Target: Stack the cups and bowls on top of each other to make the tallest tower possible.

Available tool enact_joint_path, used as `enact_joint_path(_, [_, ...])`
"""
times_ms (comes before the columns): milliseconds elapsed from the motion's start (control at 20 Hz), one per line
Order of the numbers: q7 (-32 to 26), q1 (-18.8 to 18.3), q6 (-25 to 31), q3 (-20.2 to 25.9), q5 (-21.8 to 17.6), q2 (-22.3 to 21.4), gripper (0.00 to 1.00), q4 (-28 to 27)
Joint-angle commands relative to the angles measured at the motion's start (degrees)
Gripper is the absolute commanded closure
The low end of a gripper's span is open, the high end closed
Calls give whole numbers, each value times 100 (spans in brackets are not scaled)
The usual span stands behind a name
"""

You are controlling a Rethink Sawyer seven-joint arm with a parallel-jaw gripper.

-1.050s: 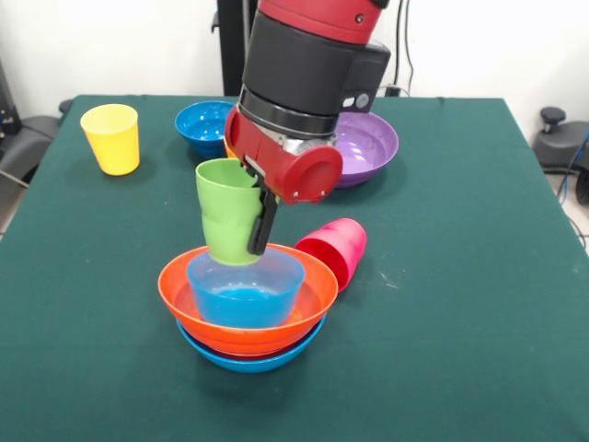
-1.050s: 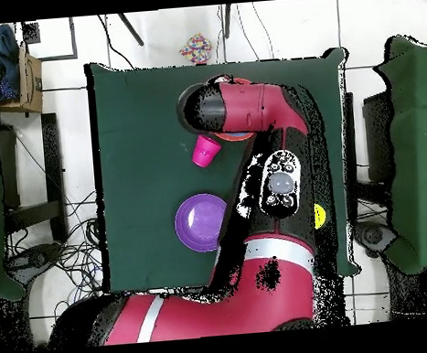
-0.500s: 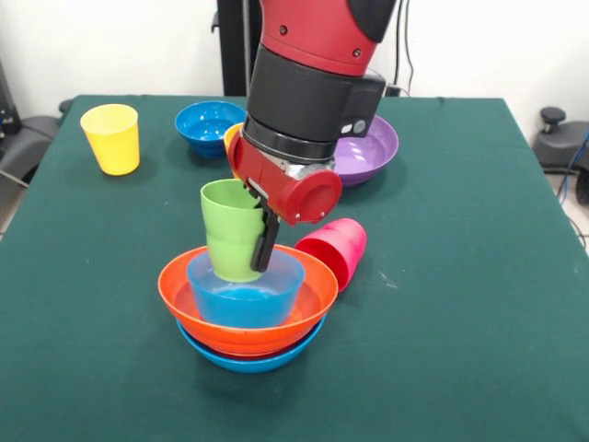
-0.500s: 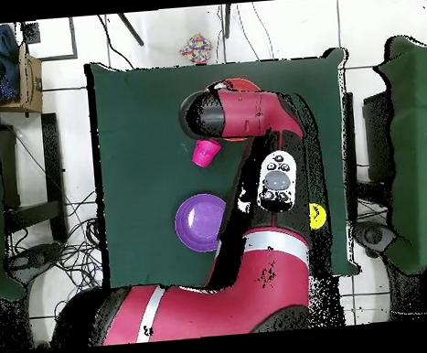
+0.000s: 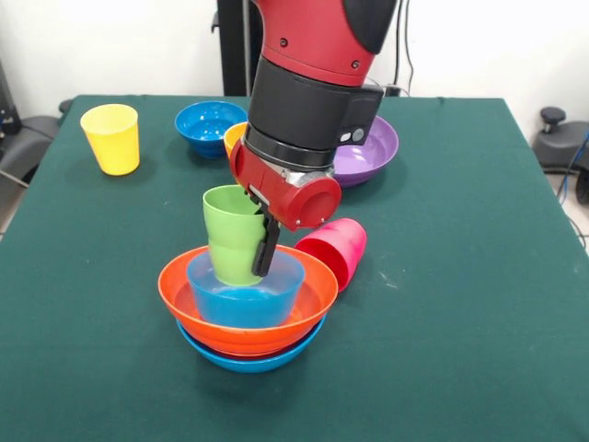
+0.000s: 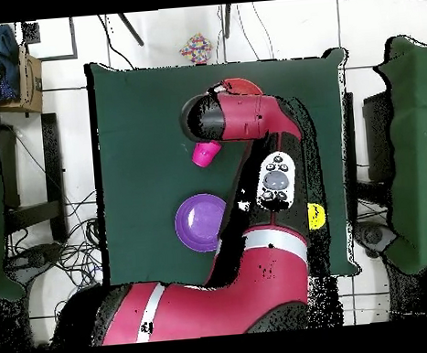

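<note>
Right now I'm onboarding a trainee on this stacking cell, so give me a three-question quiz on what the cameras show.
1. True or false: the pink cup stands upright.
2. What does the gripper hold?
3. The small light-blue bowl sits in: A) the purple bowl; B) the large orange bowl; C) the dark-blue bowl.

Key: 1. False, it lies on its side beside the stack. 2. The green cup, lowered into the small light-blue bowl. 3. B.
</note>
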Motion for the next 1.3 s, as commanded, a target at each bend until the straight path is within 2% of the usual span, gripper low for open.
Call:
enact_joint_path(50, [-203, 49, -317, 577, -256, 354, 100, 351])
enact_joint_path(800, [-25, 76, -756, 574, -170, 616, 100, 295])
enact_joint_path(1300, [-22, 51, -804, 597, -101, 595, 100, 317])
